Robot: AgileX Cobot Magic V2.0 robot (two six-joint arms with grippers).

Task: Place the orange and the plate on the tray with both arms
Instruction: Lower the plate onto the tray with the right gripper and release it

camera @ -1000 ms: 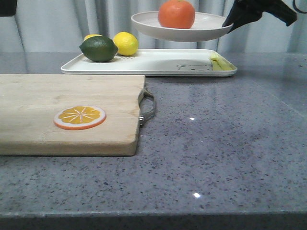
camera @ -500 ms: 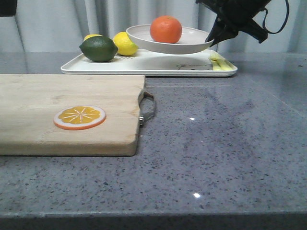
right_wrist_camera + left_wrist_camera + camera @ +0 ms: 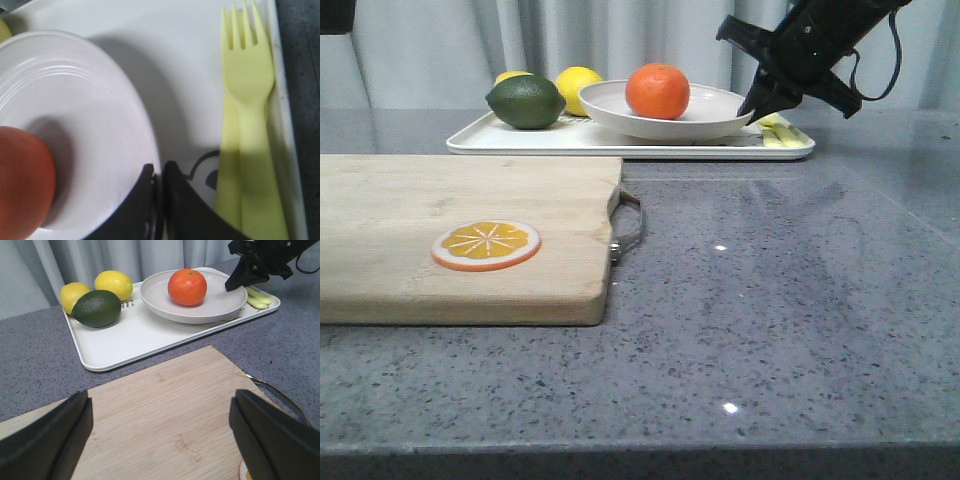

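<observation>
light is bright, even and diffuse, coming from overhead: the polished counter [image 3: 790, 300] carries two small white glints in the front view and a faint dark reflection of the right arm. in the right wrist view the plate [image 3: 75, 135] throws a soft grey shadow onto the tray [image 3: 185, 75], and the orange [image 3: 22, 182] and the right tool [image 3: 159, 172] sit blurred at close range. the left tool [image 3: 160, 435] frames the left wrist view as dark, soft-edged shapes, while the front view stays sharp.

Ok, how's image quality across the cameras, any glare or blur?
Front view: sharp, small glints on the table. Left wrist view: clear, though its own dark fingers look soft. Right wrist view: close and soft, plate casting a shadow on the tray.
</observation>
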